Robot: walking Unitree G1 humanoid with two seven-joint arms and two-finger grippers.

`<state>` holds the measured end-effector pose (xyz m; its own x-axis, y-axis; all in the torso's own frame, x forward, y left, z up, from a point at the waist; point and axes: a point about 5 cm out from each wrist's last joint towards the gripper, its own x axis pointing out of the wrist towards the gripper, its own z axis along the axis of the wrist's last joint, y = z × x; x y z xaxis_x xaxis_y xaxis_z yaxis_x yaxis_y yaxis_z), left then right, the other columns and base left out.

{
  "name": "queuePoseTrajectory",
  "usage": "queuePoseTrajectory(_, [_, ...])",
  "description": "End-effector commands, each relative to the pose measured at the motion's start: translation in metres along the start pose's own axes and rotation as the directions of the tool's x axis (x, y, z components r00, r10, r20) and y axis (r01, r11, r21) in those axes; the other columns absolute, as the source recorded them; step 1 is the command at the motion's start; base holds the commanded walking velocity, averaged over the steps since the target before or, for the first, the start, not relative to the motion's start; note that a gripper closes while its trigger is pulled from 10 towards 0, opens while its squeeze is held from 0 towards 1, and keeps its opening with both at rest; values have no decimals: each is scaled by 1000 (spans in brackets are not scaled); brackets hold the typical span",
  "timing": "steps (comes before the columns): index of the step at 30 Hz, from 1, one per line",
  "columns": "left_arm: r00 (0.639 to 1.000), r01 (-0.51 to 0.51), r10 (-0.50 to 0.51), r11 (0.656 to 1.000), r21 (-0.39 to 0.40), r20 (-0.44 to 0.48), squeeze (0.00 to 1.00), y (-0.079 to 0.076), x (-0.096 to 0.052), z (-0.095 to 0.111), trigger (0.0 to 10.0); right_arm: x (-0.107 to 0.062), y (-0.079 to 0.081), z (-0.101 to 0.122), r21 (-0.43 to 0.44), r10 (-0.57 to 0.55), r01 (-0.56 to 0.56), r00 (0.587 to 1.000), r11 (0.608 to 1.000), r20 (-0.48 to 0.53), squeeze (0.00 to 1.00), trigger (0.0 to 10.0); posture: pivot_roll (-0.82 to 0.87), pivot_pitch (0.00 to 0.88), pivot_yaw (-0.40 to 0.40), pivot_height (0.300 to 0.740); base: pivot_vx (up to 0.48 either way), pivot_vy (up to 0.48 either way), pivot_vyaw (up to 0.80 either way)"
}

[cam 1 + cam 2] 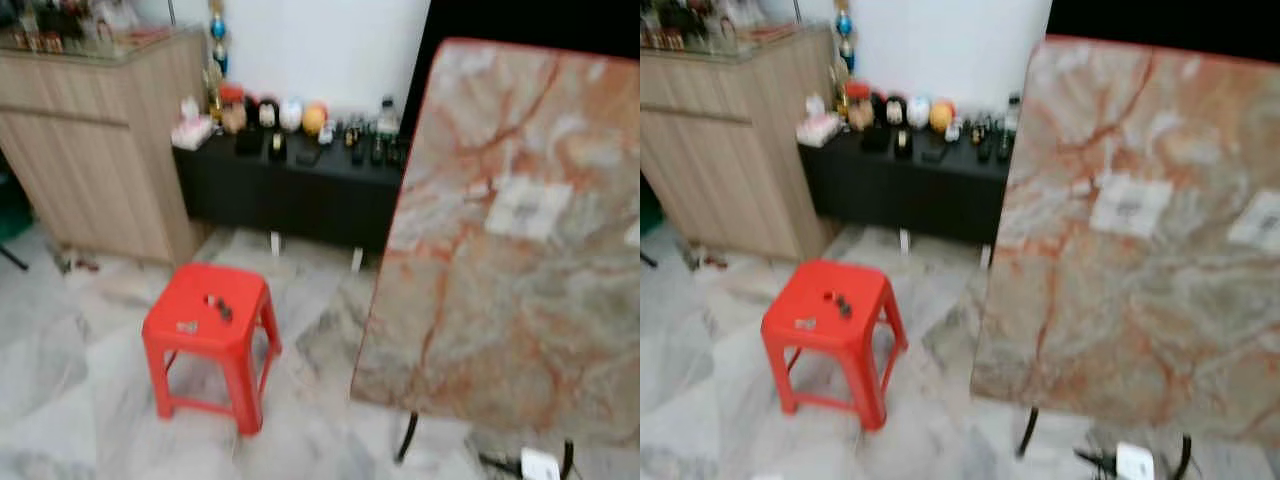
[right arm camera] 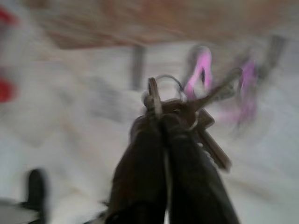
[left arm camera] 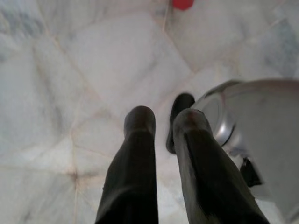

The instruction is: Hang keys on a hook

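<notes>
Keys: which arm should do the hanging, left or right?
Right. The right gripper is already shut on the keys, with the ring and blades sticking out past its fingertips. The left gripper hangs over the marble floor, fingers slightly apart and holding nothing. I can't make out a hook yet.

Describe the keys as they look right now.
The keys are a small metal bunch on a thin ring, clamped between the shut fingers of the right gripper. The ring stands just above the fingertips; several blades fan out to one side, and one longer key hangs down slanted along a finger. They look grey, silvery metal. The picture is blurred, so their number and teeth cannot be made out. Behind them lies pale floor.
</notes>
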<state>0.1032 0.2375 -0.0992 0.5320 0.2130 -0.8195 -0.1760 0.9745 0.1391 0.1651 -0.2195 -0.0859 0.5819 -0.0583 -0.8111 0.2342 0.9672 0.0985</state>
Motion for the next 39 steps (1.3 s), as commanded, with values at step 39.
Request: queuePoseTrajectory(39, [999, -7, 4, 997, 81, 35, 0, 15, 5, 20, 10000, -6, 57, 116, 53, 5, -46, 803, 998, 597, 0, 10000, 216, 0, -16, 740, 68, 0, 0])
